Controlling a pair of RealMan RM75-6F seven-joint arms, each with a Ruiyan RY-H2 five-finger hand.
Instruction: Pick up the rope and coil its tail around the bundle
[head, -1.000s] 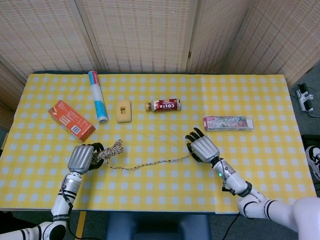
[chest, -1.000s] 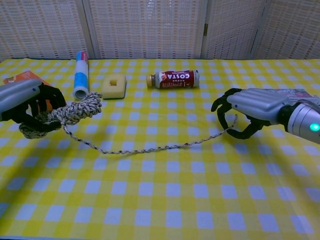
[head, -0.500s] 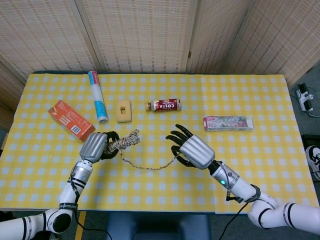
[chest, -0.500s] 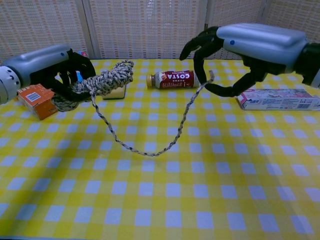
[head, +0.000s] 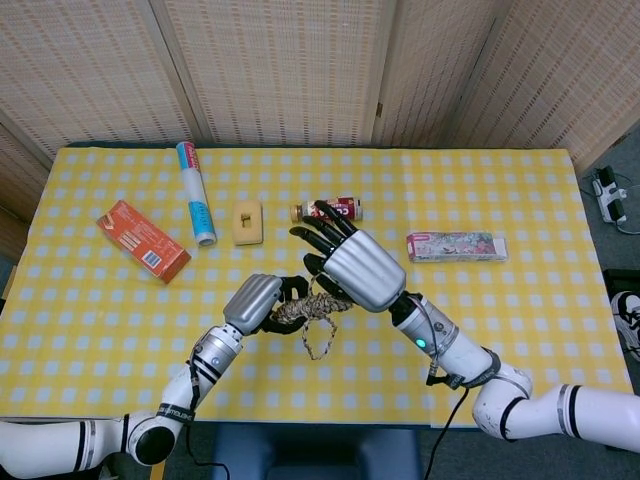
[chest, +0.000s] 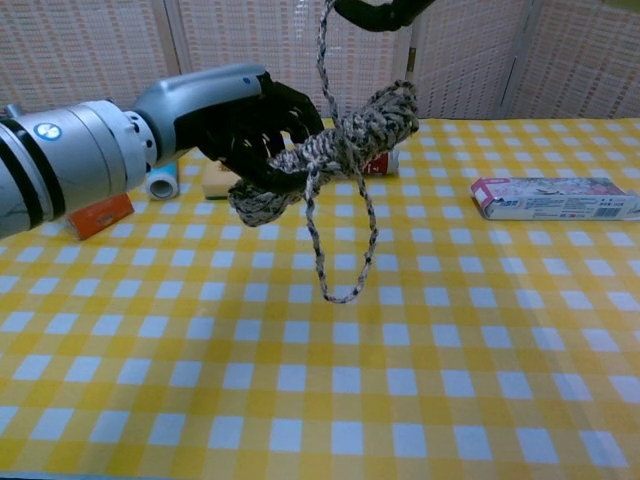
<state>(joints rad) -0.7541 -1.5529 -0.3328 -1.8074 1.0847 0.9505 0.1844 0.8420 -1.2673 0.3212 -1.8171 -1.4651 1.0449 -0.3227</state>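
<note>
My left hand (head: 256, 301) grips the speckled rope bundle (head: 304, 309), lifted above the yellow checked table. In the chest view the left hand (chest: 238, 118) holds the rope bundle (chest: 350, 138) slanting up to the right. The rope's tail (chest: 322, 60) rises from the bundle to my right hand (head: 350, 266), which hovers just above and holds the tail. Only the right hand's dark fingertips (chest: 378, 10) show at the top edge of the chest view. A slack loop of tail (chest: 342, 262) hangs below the bundle.
A Costa bottle (head: 346, 207) lies partly hidden behind the right hand. A sponge (head: 247, 222), a blue-white tube (head: 196, 193) and an orange box (head: 143, 240) lie at the back left. A pink flat box (head: 456, 246) lies at the right.
Both hands have risen and moved together towards the table's middle. The right hand has carried the tail up over the bundle, and the slack now hangs as a short loop.
</note>
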